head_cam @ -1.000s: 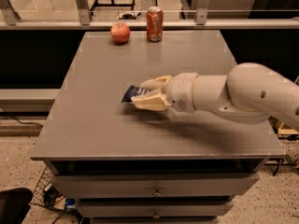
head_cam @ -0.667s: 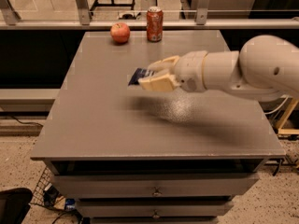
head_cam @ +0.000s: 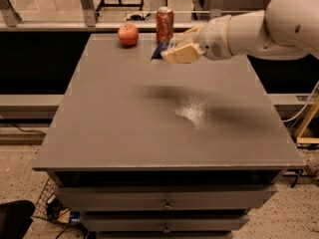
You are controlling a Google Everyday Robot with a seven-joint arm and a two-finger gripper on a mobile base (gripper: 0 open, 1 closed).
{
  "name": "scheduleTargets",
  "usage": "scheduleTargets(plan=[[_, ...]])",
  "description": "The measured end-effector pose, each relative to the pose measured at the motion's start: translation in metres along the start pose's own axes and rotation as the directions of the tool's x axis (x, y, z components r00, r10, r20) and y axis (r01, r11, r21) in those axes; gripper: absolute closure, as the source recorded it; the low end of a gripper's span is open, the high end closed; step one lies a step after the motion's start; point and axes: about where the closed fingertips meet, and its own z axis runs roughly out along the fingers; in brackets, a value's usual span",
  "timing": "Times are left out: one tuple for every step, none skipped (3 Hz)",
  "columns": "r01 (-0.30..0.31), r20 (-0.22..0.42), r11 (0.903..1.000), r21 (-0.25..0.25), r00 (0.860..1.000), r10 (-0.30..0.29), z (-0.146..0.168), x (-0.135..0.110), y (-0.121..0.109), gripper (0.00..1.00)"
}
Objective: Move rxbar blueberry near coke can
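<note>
The coke can (head_cam: 164,24) stands upright at the far edge of the grey table (head_cam: 124,133), red with a silver top. My gripper (head_cam: 175,50) reaches in from the right on a white arm and is shut on the rxbar blueberry (head_cam: 160,50). Only the bar's dark blue end shows, sticking out left of the tan fingers (head_cam: 182,54). The bar is held above the table, just in front of the can and slightly below it in the view.
A red apple (head_cam: 128,34) sits on the table's far edge, left of the can. Drawers (head_cam: 164,203) run under the table front. A railing and floor lie behind the table. A wooden frame (head_cam: 309,123) stands at the right.
My gripper has lifted the bar off the table's middle and carried it toward the far edge, up close to the coke can. The can and the apple have not moved.
</note>
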Motion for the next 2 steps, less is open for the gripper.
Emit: scheduleTargets(plan=[[-0.017,0.008,0.9999,0.002,1.0,0.017,0.023,-0.004,-0.057,1.0],[-0.034,0.028,0.9994,0.003,0.999,0.033,0.043,-0.003,-0.088,1.0]])
